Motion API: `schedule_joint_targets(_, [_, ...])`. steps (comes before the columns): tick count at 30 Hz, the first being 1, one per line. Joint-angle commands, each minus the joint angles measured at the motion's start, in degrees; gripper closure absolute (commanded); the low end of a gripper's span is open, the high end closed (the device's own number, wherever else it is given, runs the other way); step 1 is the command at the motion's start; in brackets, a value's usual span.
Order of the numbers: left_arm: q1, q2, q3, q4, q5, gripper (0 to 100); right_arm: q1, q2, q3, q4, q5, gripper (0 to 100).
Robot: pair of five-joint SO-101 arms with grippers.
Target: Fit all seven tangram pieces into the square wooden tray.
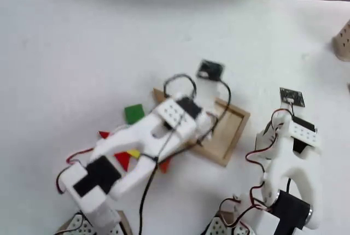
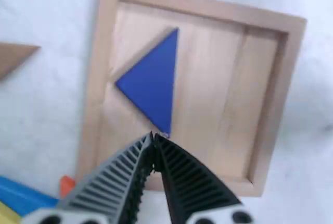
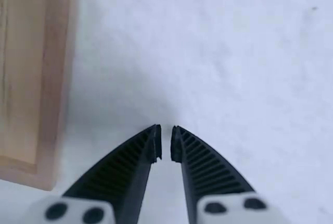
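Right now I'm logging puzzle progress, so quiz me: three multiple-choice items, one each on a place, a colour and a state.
1. The green piece lies: A on the table outside the tray; B inside the tray; C in a claw.
2. The triangle in the tray is: A red; B blue; C yellow.
3. The left claw is: A wide open; B shut; C holding the green piece.
Answers: A, it rests on bare table; B, its face is blue; B, the tips meet.
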Motion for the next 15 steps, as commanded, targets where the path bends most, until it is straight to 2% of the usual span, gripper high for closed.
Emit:
schedule_joint_targets(1, [5.05, -6.55, 7.12, -10.90, -4.92, 98, -0.40, -0.92, -0.26, -0.84, 0.79, 95.4])
schedule_joint_targets(6, [4.88, -0.40, 4.92, -12.48, -4.31, 98, -0.40, -0.92, -0.26, -0.84, 0.79, 95.4])
schedule_joint_targets(15, [-0.57, 8.22, -6.07, -2.11, -4.31, 98, -0.40, -0.92, -0.26, -0.84, 0.79, 95.4])
